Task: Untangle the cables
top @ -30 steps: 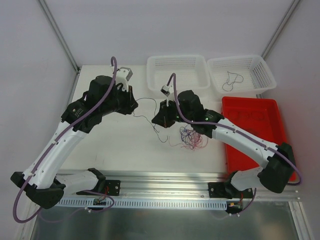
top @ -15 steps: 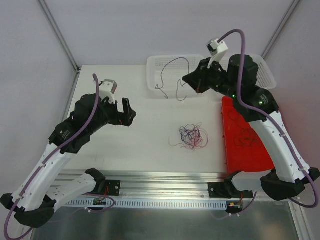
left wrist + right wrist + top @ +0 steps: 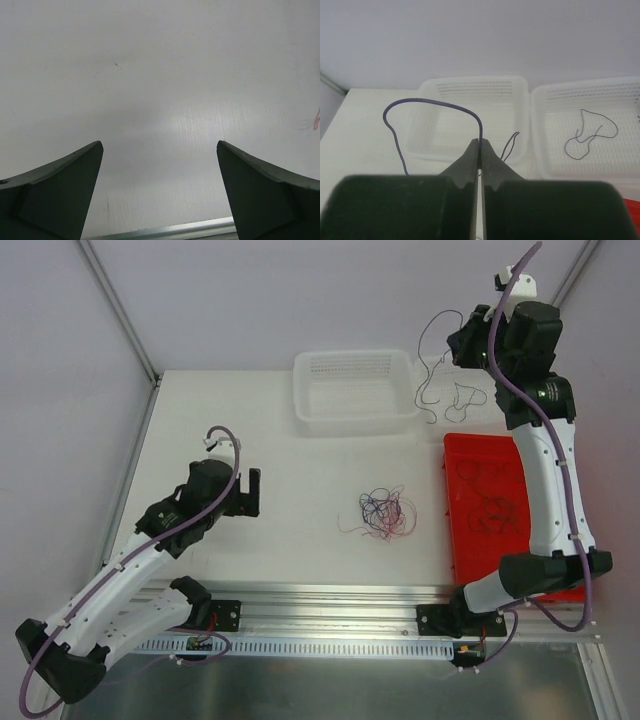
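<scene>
The tangle of red, purple and black cables [image 3: 380, 512] lies on the white table, in the middle. My right gripper [image 3: 462, 332] is raised high at the back right, shut on one purple cable [image 3: 430, 370] that dangles over the right basket. In the right wrist view the fingertips [image 3: 480, 142] pinch this purple cable [image 3: 435, 101], which arches up and to the left. My left gripper [image 3: 250, 490] hovers low over the table's left side, open and holding nothing. The left wrist view shows only bare table between the spread jaws of that gripper [image 3: 160, 145].
Two white baskets stand at the back: the left basket [image 3: 355, 420] and the right basket [image 3: 470, 420], which holds a black cable [image 3: 585, 135]. A red tray [image 3: 455, 540] at the right holds several thin cables [image 3: 490, 505]. A metal rail runs along the near edge.
My right gripper pulled the purple cable out of the tangle and carried it up and to the back right. My left gripper opened, let go and drew back to the near left.
</scene>
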Tool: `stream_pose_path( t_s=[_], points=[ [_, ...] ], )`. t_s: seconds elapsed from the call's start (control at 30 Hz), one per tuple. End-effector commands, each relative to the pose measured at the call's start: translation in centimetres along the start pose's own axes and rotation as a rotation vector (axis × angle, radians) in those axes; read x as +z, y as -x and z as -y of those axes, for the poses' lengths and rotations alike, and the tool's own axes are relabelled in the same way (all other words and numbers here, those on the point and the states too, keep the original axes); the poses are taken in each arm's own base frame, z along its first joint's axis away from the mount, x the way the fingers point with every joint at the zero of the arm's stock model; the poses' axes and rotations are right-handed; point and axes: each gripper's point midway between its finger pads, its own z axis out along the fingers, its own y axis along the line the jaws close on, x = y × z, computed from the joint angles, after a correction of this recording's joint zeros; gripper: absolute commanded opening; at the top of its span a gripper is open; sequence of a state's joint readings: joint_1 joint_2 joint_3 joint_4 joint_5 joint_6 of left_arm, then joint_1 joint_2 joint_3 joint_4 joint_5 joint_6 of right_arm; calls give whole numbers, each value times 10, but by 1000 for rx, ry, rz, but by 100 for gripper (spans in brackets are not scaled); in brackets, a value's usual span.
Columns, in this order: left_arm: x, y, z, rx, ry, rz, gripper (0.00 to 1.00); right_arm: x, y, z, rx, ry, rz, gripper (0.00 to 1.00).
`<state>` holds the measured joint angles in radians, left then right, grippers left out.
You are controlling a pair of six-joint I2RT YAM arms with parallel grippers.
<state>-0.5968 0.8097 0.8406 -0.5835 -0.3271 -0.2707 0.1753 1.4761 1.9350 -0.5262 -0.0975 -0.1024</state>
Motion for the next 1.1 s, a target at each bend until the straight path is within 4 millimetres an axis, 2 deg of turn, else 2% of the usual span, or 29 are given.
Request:
stream_pose_path(
  t_s=[0.0, 0.07, 0.1, 0.13, 0.2, 0.23, 0.27, 0.33, 0.37, 0.43, 0.47, 0.53, 0.57, 0.6, 0.67, 0.7, 0.8, 0.87, 0.9, 0.93, 1.0, 1.03, 1.07],
  points=[
    [10, -3, -17, -7, 104, 54, 99, 19, 24, 39, 21, -107, 106, 1],
    [16, -11, -20, -13, 117, 58, 99, 28, 28, 62, 33, -153, 124, 1],
    [20, -23, -24, -15, 137, 40, 99, 35, 26, 70, 46, -167, 121, 1],
    [23, -26, -24, -18, 142, 37, 99, 45, 23, 87, 52, -196, 121, 1],
    [25, -27, -22, -9, 129, 27, 99, 57, 17, 100, 55, -217, 111, 1],
    [27, -29, -21, -4, 131, 16, 99, 60, 18, 116, 59, -248, 116, 1],
    [29, -27, -20, -6, 127, 22, 99, 75, 3, 130, 72, -271, 83, 1],
    [35, -31, -16, 22, 115, -4, 99, 86, -7, 153, 97, -308, 71, 1],
    [36, -31, -14, 30, 112, -12, 99, 99, -21, 165, 108, -321, 46, 1],
    [43, -37, -14, 61, 121, -48, 99, 111, -33, 189, 128, -350, 32, 6],
    [45, -37, -14, 68, 121, -56, 99, 125, -51, 203, 144, -365, 0, 8],
    [50, -41, -13, 90, 126, -88, 99, 132, -61, 226, 166, -406, -10, 12],
    [52, -43, -12, 93, 124, -98, 99, 138, -64, 234, 178, -416, -12, 15],
    [54, -46, -12, 102, 126, -114, 99, 145, -82, 250, 191, -447, -48, 33],
    [56, -47, -9, 109, 117, -126, 99, 150, -90, 261, 243, -469, -58, 57],
    [57, -47, -9, 110, 116, -127, 99, 151, -102, 268, 262, -485, -86, 63],
    [57, -49, -8, 109, 111, -133, 99, 141, -104, 265, 286, -492, -103, 75],
    [56, -48, -7, 107, 105, -129, 99, 134, -102, 254, 291, -458, -111, 77],
    [56, -47, -6, 103, 101, -125, 99, 129, -112, 248, 301, -440, -142, 78],
    [55, -46, -5, 100, 94, -124, 99, 116, -95, 235, 298, -418, -113, 79],
    [53, -43, -2, 92, 74, -115, 99, 104, -96, 216, 302, -380, -133, 79],
    [53, -43, -1, 89, 68, -115, 99, 88, -89, 202, 298, -363, -127, 79],
    [52, -43, 1, 87, 61, -113, 99, 81, -92, 193, 299, -350, -142, 79]
  ],
)
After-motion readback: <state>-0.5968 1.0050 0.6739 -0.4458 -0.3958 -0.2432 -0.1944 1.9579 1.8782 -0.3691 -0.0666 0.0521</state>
